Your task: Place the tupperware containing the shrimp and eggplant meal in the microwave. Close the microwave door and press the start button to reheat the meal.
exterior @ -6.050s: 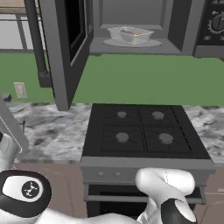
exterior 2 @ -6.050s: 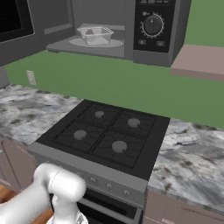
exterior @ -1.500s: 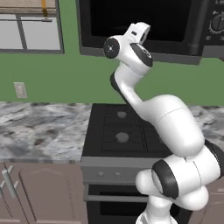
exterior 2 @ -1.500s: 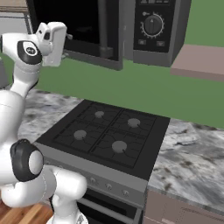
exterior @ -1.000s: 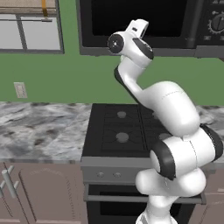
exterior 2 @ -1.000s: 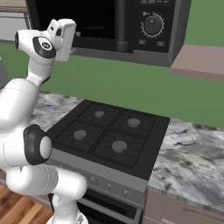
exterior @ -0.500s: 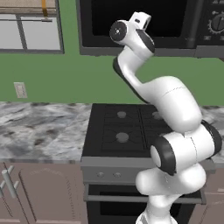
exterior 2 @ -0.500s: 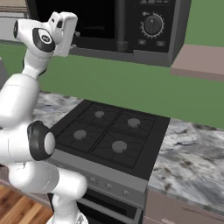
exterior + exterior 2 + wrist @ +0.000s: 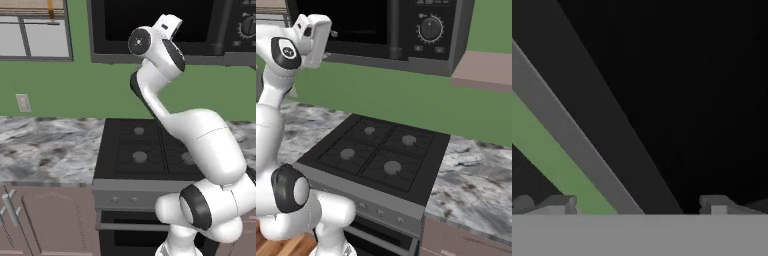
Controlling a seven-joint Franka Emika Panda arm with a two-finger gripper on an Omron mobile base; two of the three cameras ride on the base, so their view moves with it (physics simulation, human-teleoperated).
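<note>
Nearest you, the stove (image 9: 150, 150) sits set into the marbled surface (image 9: 481, 175), its four burners bare. Above it, the arm (image 9: 200, 145) rises and bends back toward the wall, so that the tool (image 9: 639, 202) faces the microwave door (image 9: 363, 22). In the hand view you see its two fingertips (image 9: 559, 202) standing wide apart at the lower edge, with nothing between them, close before the dark window and grey lower frame. The door is shut against the microwave (image 9: 406, 35); its bar handle (image 9: 394, 27) stands upright just left of the dial panel (image 9: 431, 27). The green wall (image 9: 75, 90) lies behind.
</note>
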